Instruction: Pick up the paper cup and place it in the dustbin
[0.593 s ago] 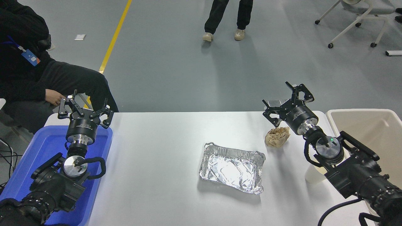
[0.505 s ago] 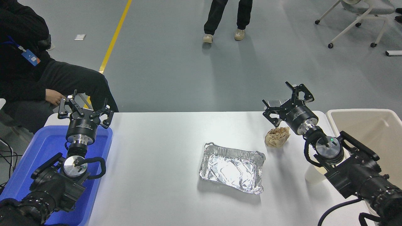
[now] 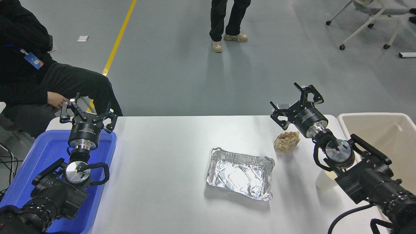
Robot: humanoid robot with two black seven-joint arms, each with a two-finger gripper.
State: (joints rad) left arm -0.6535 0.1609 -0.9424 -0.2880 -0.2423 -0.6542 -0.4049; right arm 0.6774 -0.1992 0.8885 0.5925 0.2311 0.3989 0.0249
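The white paper cup [image 3: 325,180] stands on the table near its right edge, mostly hidden under my right forearm. The beige dustbin [image 3: 386,126] stands just off the table's right side, and I see nothing in the part of it that shows. My right gripper [image 3: 294,102] is open and empty, raised over the table's far right edge, well beyond the cup and to the left of the bin. My left gripper [image 3: 87,112] is open and empty, parked over the blue tray [image 3: 39,162] at the lower left.
A crumpled brown paper ball [image 3: 287,141] lies just below the right gripper. A silver foil tray [image 3: 240,174] sits mid-table. A person sits at the far left; another stands on the floor beyond. An office chair stands at top right.
My right gripper has shifted very slightly up and left. The standing person has stepped, feet moved. The cup, ball and foil tray have not moved.
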